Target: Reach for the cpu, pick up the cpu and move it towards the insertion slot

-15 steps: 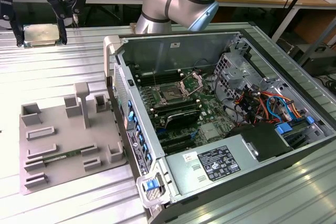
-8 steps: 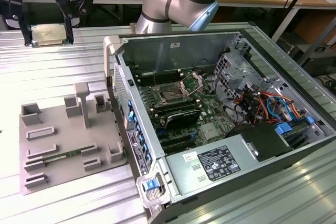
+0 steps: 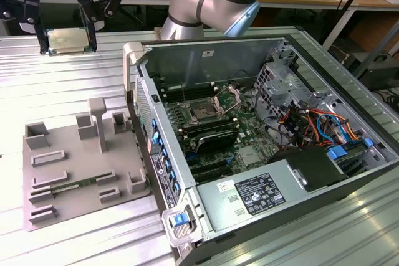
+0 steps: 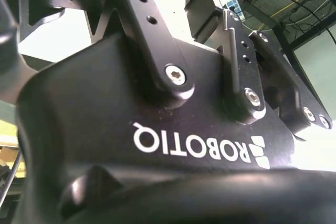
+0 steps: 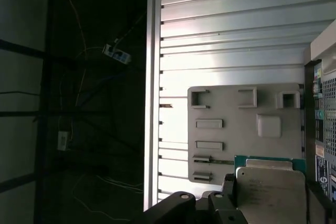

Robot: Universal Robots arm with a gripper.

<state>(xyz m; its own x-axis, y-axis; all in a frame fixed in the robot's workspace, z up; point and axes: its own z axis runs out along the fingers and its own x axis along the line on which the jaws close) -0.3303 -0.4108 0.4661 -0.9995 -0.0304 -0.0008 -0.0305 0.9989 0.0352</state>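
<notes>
In the exterior view my gripper (image 3: 67, 37) hangs above the ribbed table at the far left, well apart from the open computer case (image 3: 249, 141). It is shut on the cpu (image 3: 66, 40), a flat pale silver square held by two opposite edges between the black fingers (image 3: 92, 35). The first wrist view shows the cpu (image 5: 270, 192) from above, clamped between the fingers (image 5: 229, 188), over the grey tray (image 5: 231, 103). The insertion slot (image 3: 203, 112) lies on the motherboard inside the case, dark in the centre, with its silver bracket (image 3: 228, 98) hinged up.
A grey moulded tray (image 3: 68, 172) with posts and pockets lies to the exterior view's left of the case and holds a memory stick (image 3: 80, 184). The case's raised side wall (image 3: 134, 73) stands between gripper and slot. The table edge (image 5: 153, 98) drops off beside the tray.
</notes>
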